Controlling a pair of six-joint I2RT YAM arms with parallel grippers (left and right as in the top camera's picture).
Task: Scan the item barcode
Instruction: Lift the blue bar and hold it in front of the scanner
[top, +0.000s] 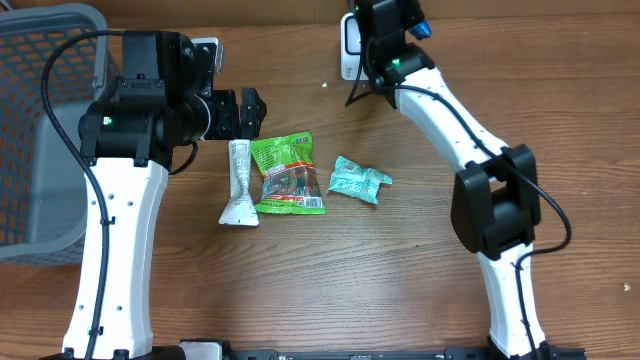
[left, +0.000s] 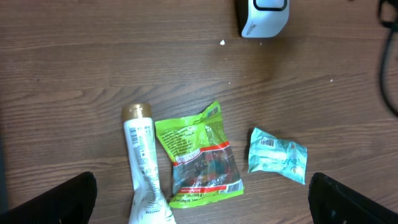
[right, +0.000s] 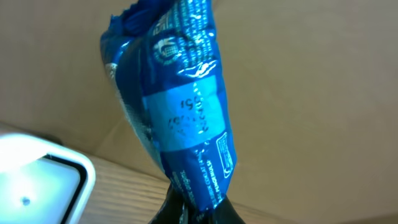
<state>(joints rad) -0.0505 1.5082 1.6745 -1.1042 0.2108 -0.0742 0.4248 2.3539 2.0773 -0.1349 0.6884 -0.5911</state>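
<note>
My right arm reaches far across the tabletop (top: 400, 290), and my right gripper (right: 194, 214) is clamped on the blue packet (right: 177, 106), holding it upright just beside the scanner (right: 37, 183). My left arm is bent at the elbow, left gripper (top: 243, 112) spread wide, hovering near the tube (left: 142, 162) and green packet (left: 196, 155).

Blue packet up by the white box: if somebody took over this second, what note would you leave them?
Right fingers: shut on the blue packet, held up beside the white scanner.
Left fingers: open, empty, above the table.
On the table: white tube, green snack bag, teal packet, side by side.
Done: blue packet picked up.
Left to do: show its barcode to the scanner; whether it has read yet, I cannot tell.
</note>
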